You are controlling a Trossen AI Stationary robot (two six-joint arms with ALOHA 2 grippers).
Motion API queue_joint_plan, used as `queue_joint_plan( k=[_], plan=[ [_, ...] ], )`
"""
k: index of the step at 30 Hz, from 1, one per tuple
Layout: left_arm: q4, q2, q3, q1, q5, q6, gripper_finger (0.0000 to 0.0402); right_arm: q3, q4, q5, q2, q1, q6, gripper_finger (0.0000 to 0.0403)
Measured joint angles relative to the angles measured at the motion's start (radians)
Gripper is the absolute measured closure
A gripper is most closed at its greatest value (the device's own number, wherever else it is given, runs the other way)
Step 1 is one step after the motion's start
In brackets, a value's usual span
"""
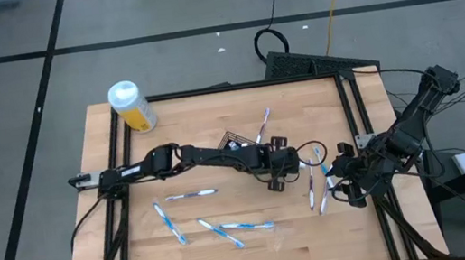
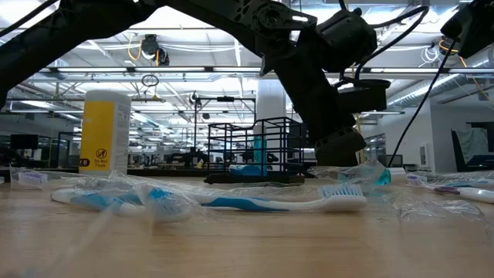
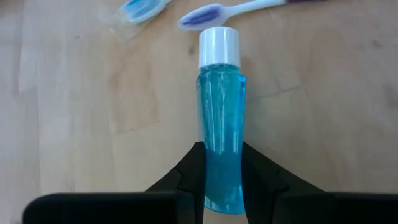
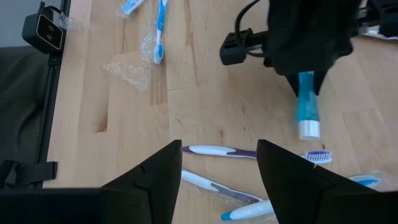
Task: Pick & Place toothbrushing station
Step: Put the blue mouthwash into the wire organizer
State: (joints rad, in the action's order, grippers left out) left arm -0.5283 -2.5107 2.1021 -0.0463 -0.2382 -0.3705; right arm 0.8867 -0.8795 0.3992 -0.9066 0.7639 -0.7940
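A small teal tube [image 3: 221,106] with a white cap [image 3: 219,46] sits between the fingers of my left gripper [image 3: 222,158], which is shut on it at mid-table, right of the black wire basket [image 1: 236,139]. A toothbrush [image 1: 263,126] lies beside the basket. More white-and-blue toothbrushes [image 1: 190,194] lie loose on the wood nearer the front. My right gripper [image 4: 219,155] hangs open above the table's right part, holding nothing, with a purple-handled toothbrush [image 4: 217,151] below it. My left gripper pinches the tube's lower body [image 3: 222,180], near the end away from the cap, between its two fingers [image 3: 191,171]. The fingers slant down from the table's left and lie along the tube. The cap end [image 4: 309,129] points down toward the wood; whether it touches, I cannot tell.
A yellow bottle [image 1: 132,106] with a white cap stands at the far left of the table. Three toothbrushes [image 1: 315,187] lie between the two grippers. Clear wrappers [image 4: 130,67] lie on the wood. Black rails [image 1: 353,113] run along the table's sides.
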Motion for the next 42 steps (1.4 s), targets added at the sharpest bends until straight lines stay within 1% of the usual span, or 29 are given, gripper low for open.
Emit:
queue_joint_plan(
  k=[5, 8, 13, 18, 24, 28, 32, 35, 37, 39, 42],
  plan=[
    [0.0, 0.0, 0.0, -0.037, -0.002, 0.015, 0.0331, 0.0, 0.0, -0.001, 0.0, 0.0, -0.004, 0.0204],
    [-0.013, 0.009, 0.0, -0.06, -0.026, 0.025, 0.0331, 0.0, 0.0, -0.002, 0.0, 0.0, -0.004, 0.0204],
    [-0.045, 0.044, 0.0, -0.094, -0.027, 0.067, 0.0331, 0.0, 0.0, -0.003, 0.0, 0.0, -0.005, 0.0204],
    [-0.104, 0.056, 0.0, -0.128, -0.028, 0.101, 0.0331, -0.001, -0.001, -0.003, 0.0, 0.014, -0.008, 0.0204],
    [-0.226, 0.056, 0.0, -0.16, -0.026, 0.163, 0.0331, -0.001, 0.0, -0.003, 0.0, 0.043, -0.032, 0.0204],
    [-0.293, 0.065, 0.0, -0.187, -0.053, 0.182, 0.0331, -0.001, 0.0, 0.017, 0.0, 0.057, -0.032, 0.0204],
    [-0.351, 0.094, -0.006, -0.211, -0.059, 0.218, 0.0331, -0.001, 0.0, 0.019, 0.0, 0.065, -0.032, 0.0204],
    [-0.348, 0.142, -0.063, -0.225, -0.059, 0.253, 0.0331, -0.001, 0.006, 0.019, -0.001, 0.065, -0.032, 0.0204],
    [-0.321, 0.19, -0.135, -0.233, -0.059, 0.275, 0.0331, -0.001, 0.008, 0.019, -0.001, 0.066, -0.031, 0.0204],
    [-0.264, 0.255, -0.242, -0.237, -0.051, 0.3, 0.0331, -0.001, 0.008, 0.019, -0.001, 0.066, -0.03, 0.0204],
    [-0.103, 0.372, -0.442, -0.237, 0.02, 0.347, 0.0331, -0.001, 0.019, 0.019, 0.0, 0.066, -0.019, 0.0204]
  ],
)
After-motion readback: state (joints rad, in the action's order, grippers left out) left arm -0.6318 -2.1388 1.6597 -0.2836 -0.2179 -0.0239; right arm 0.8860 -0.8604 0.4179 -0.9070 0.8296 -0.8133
